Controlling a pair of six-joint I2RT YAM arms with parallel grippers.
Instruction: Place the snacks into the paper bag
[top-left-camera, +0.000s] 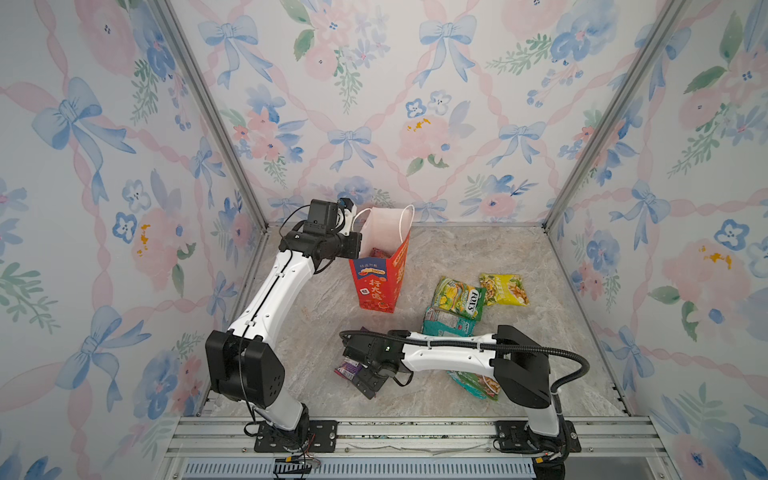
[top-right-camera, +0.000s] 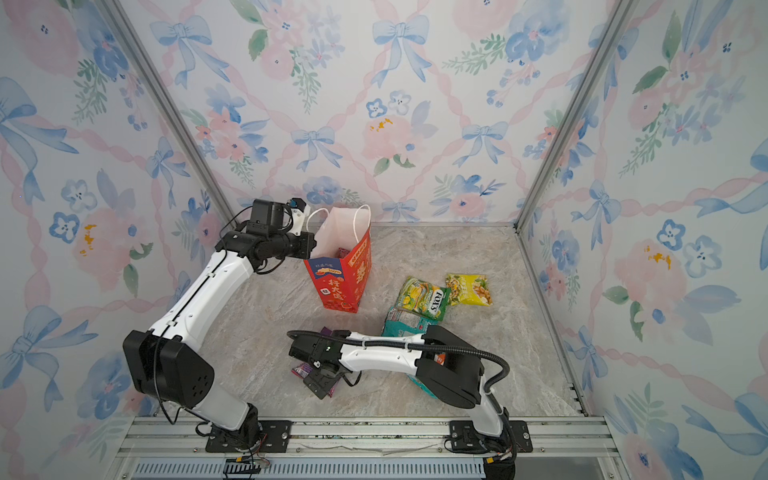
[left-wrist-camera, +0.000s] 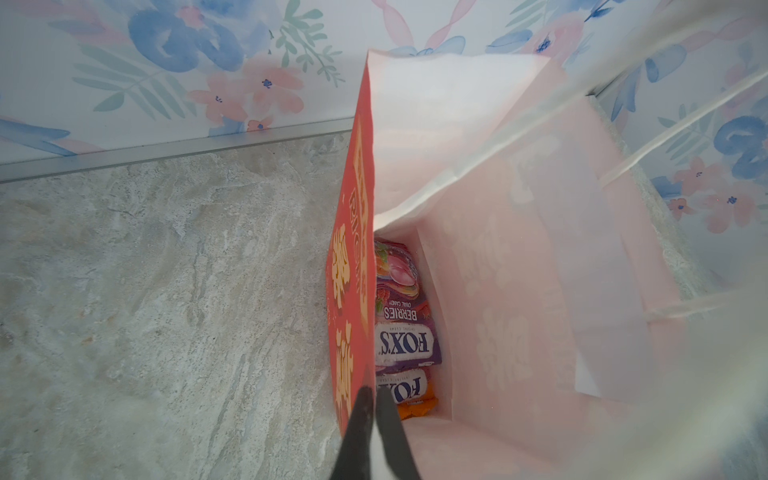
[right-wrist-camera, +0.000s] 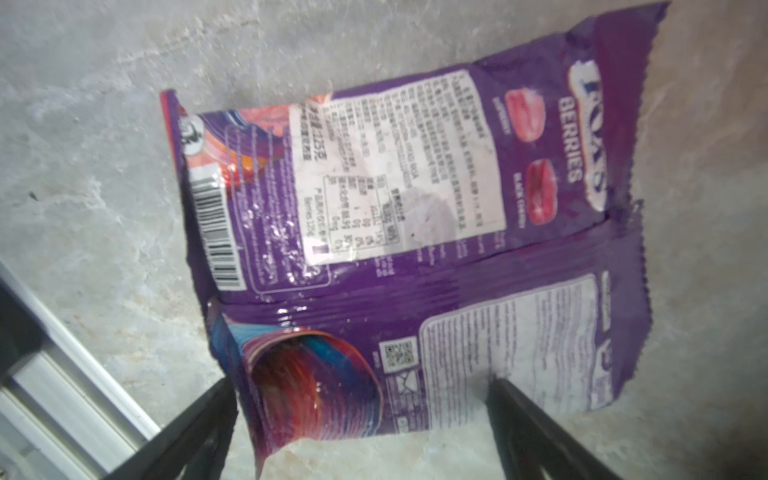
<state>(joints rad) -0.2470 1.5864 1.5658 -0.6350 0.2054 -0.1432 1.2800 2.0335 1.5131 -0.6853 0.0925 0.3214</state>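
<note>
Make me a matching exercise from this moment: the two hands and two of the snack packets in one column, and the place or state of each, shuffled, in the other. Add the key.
Column one
1. left hand
2. right hand
3. orange packet
4. yellow packet

Column two
A. lying on the table, clear of both arms
B. inside the paper bag
C. shut on the paper bag's rim
D. open, fingers on either side of the purple packet

Pairs: 1-C, 2-D, 3-B, 4-A
</note>
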